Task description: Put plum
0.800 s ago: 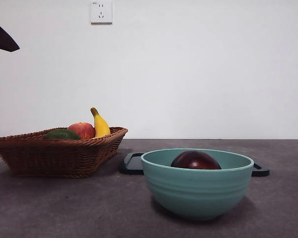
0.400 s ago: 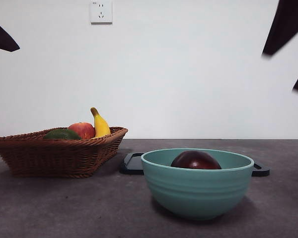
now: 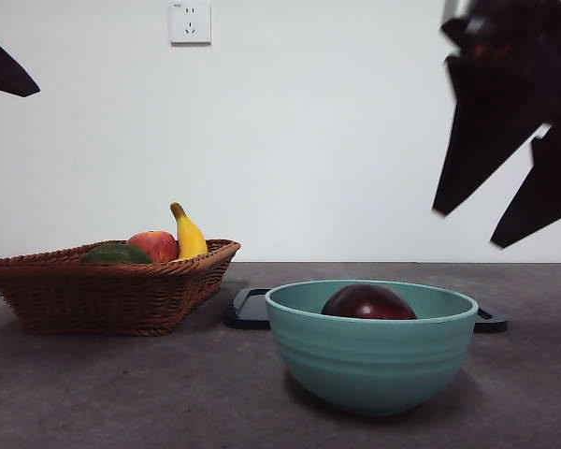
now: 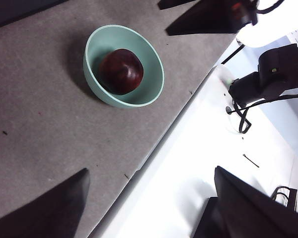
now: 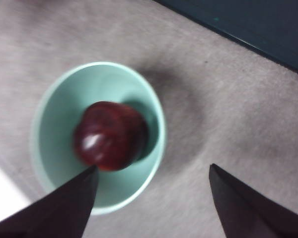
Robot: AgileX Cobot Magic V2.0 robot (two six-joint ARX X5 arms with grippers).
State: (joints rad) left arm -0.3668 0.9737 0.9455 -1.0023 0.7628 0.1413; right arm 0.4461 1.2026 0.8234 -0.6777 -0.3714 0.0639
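Note:
The dark maroon plum point(image 3: 367, 302) lies inside a teal bowl point(image 3: 371, 360) near the table's front; both wrist views show the plum point(image 4: 120, 71) point(image 5: 110, 135) from above in the bowl point(image 4: 156, 94) point(image 5: 49, 114). My right gripper point(image 3: 494, 213) hangs open, high at the right, above and beside the bowl, with nothing between its jaws. In its own view the right gripper point(image 5: 151, 171) looks down just off the bowl's rim. My left gripper point(image 4: 151, 176) stands open and empty, far from the bowl, showing only as a black tip at the front view's upper left.
A wicker basket point(image 3: 47, 285) at the left holds a red apple point(image 3: 154, 246), a banana point(image 3: 188, 234) and a dark green fruit point(image 3: 116, 253). A black tray point(image 3: 250, 310) lies behind the bowl. The table's edge point(image 4: 154, 148) runs close to the bowl on one side.
The right arm has come down and inward from the upper right corner, now large and dark above the bowl's right side. Plum, bowl, basket and left arm have not moved.

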